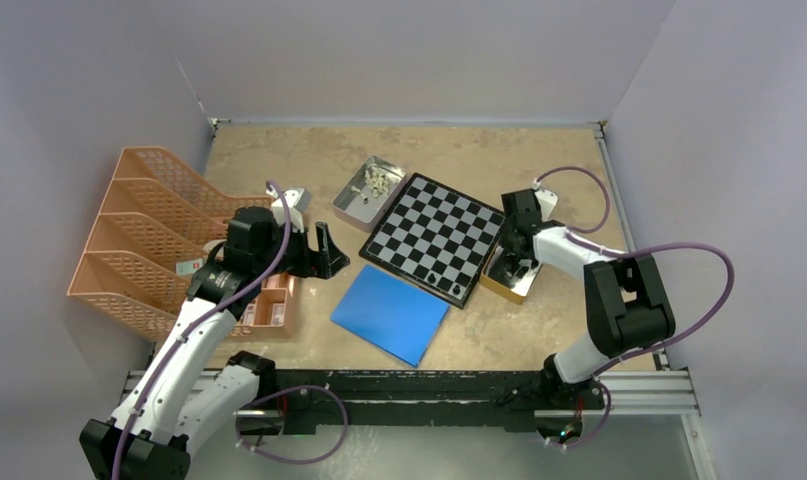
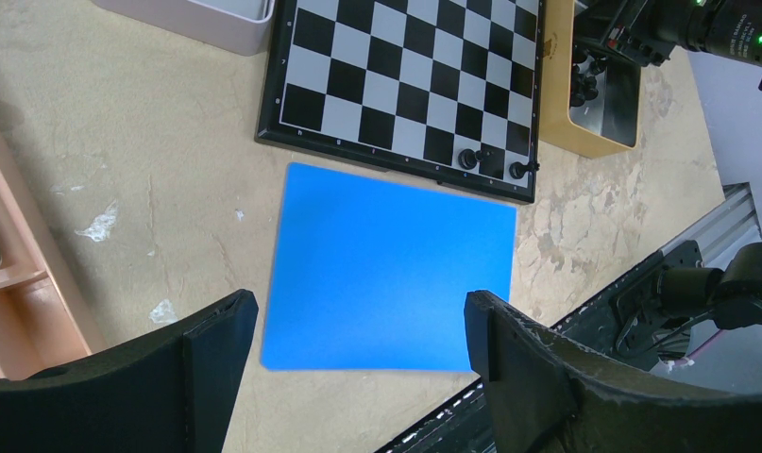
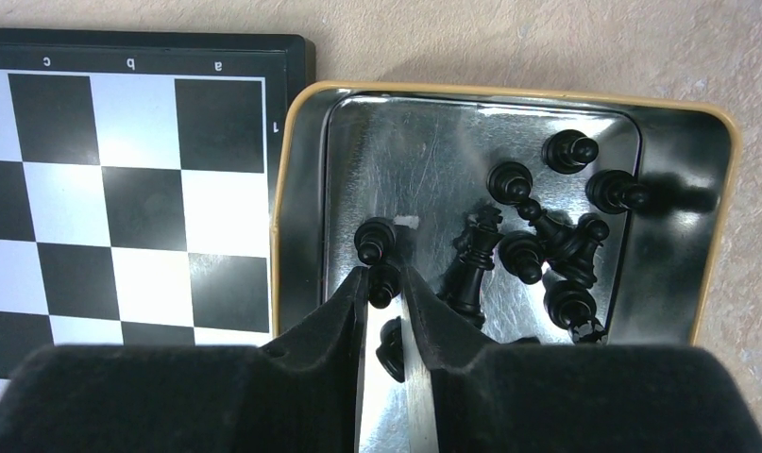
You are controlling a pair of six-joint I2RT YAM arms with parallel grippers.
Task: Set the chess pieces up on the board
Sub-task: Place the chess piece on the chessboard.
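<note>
Pincer on my left arm [image 2: 360,302] stands wide open with nothing between its fingers, hanging just off the far-left corner of the blue sheet [image 2: 386,274] that lies flat on the worktop [image 1: 519,160]. My right pincer [image 3: 383,276] is down inside the gold-rimmed tin [image 3: 509,92], its fingers drawn in to a narrow slot around a black pawn [image 3: 375,241] but not yet closed on it; the pawn's round head shows just past the tips. A second dark piece [image 3: 391,349] sits lower in the slot, and I cannot tell what it is.

To the right of the fingers, the other black pieces [image 3: 537,241] lie jumbled on the shiny tin floor. Some are upright, some are tipped against each other, and a taller crowned one is among them. The tin sits right against the board's edge.

I see the board [image 1: 434,238] turned at an angle in the middle of the worktop, with black and silvery checks inside a thin dark border. Its near edge is just beside the sheet. Only two black pieces [image 2: 468,158] stand on it, both upright and close together in the row nearest the sheet, towards the corner by the gold tin.

Beyond the board, at its far-left side, a silver tin [image 1: 351,208] holds the cream pieces [image 1: 377,180]. Off to the left, a peach file rack [image 1: 129,230] stands well apart from the board, with a small pink box [image 1: 271,305] at its near end
</note>
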